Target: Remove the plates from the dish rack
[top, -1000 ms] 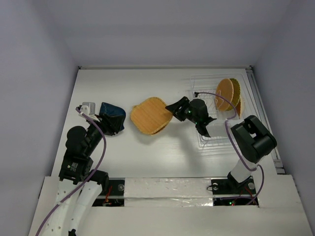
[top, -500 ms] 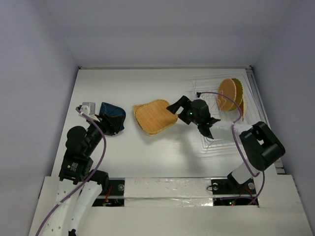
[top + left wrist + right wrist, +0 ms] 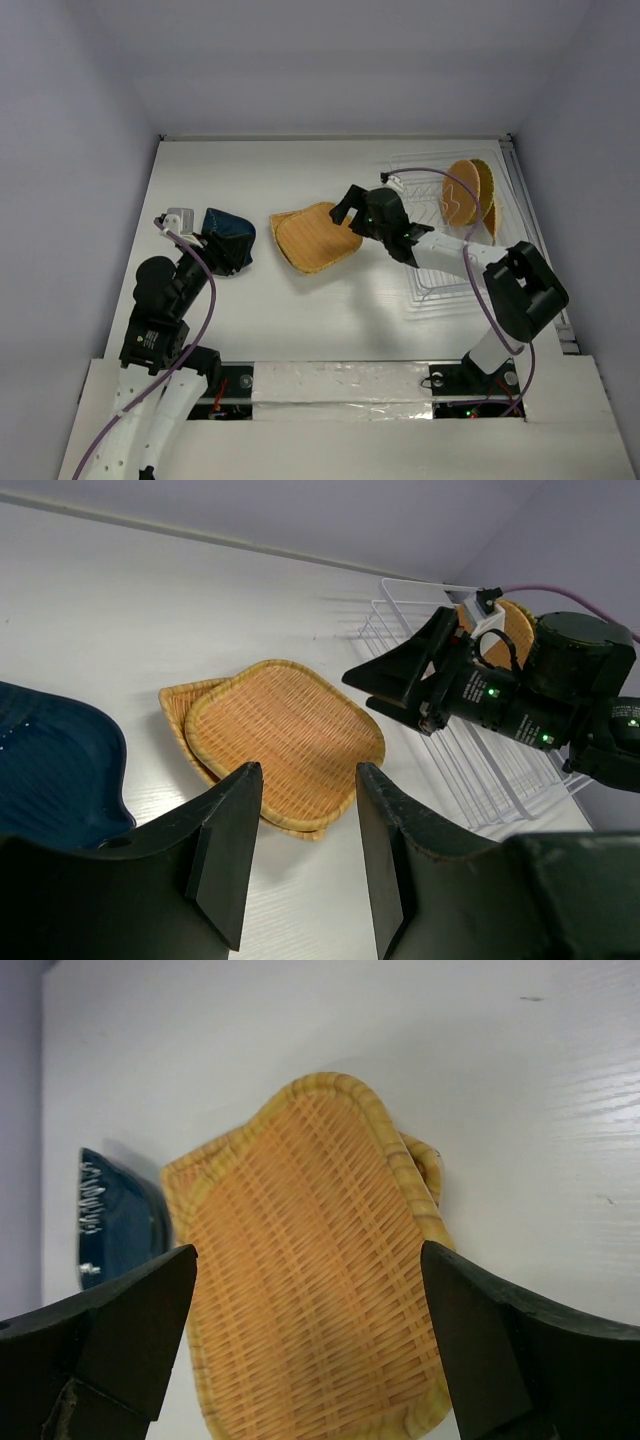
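Observation:
A large rounded-square woven plate [image 3: 310, 238] [image 3: 285, 735] [image 3: 300, 1200] lies flat mid-table, on top of a second woven plate whose edge [image 3: 178, 702] [image 3: 425, 1160] sticks out from under it. My right gripper [image 3: 347, 212] [image 3: 308, 1260] hovers open over the large plate's right side, holding nothing. The dark blue dish [image 3: 228, 235] [image 3: 50, 765] [image 3: 115, 1220] rests at the left. Beside it my left gripper [image 3: 222, 252] [image 3: 308, 780] has its jaws apart and holds nothing. Three plates [image 3: 465, 192] stand upright in the white wire dish rack [image 3: 440, 270] [image 3: 480, 770].
The rack sits against the table's right edge. White walls close off the table's back and sides. A purple cable [image 3: 470, 215] loops from the right arm over the rack. The right arm's elbow [image 3: 520, 285] stands above the rack's near corner.
My right gripper opened and let go of the large woven plate, which dropped flat onto the plate beneath. The gripper then drew back slightly toward the far side. The left arm stayed still.

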Available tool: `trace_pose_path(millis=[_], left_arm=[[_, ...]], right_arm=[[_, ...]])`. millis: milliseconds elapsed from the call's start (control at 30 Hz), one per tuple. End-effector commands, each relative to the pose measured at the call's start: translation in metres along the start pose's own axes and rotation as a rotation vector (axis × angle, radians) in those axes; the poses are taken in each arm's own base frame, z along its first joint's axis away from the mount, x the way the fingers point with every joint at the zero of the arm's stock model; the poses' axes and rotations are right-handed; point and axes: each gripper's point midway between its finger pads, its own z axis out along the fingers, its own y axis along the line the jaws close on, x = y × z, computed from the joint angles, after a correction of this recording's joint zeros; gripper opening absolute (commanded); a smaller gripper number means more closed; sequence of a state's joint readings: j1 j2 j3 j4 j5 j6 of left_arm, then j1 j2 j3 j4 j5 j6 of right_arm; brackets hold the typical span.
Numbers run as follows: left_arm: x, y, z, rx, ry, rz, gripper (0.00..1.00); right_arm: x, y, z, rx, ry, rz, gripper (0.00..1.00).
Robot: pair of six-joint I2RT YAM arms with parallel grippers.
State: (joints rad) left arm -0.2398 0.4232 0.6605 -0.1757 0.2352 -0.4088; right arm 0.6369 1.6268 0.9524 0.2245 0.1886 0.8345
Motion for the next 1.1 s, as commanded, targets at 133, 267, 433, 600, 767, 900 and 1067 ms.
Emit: trace_pose_path(millis=[133, 267, 433, 600, 767, 900, 1067], left_arm=[[-0.006, -0.003, 0.002, 0.020, -0.035, 0.005, 0.39], [-0.006, -0.003, 0.001, 0.020, -0.035, 0.005, 0.39], [-0.007, -0.003, 0.001, 0.021, -0.036, 0.006, 0.39], [-0.009, -0.004, -0.001, 0.023, -0.047, 0.008, 0.39], [-0.010, -0.005, -0.002, 0.027, -0.052, 0.009, 0.39], [-0.008, -0.005, -0.001, 0.029, -0.042, 0.008, 0.39], [-0.008, -0.004, 0.000, 0.025, -0.044, 0.007, 0.39]], right_arm=[[-0.011, -0.011, 0.006, 0.248, -0.079, -0.194, 0.98], [-0.031, 0.003, -0.011, 0.249, -0.149, -0.244, 0.87], [-0.079, 0.024, -0.050, 0.243, -0.234, -0.341, 0.02], [-0.150, -0.028, -0.102, 0.509, -0.331, -0.399, 0.00], [-0.195, -0.107, -0.145, 0.686, -0.383, -0.329, 0.17], [-0.215, -0.145, -0.164, 0.788, -0.393, -0.311, 0.45], [-0.228, -0.172, -0.154, 0.819, -0.362, -0.300, 0.51]])
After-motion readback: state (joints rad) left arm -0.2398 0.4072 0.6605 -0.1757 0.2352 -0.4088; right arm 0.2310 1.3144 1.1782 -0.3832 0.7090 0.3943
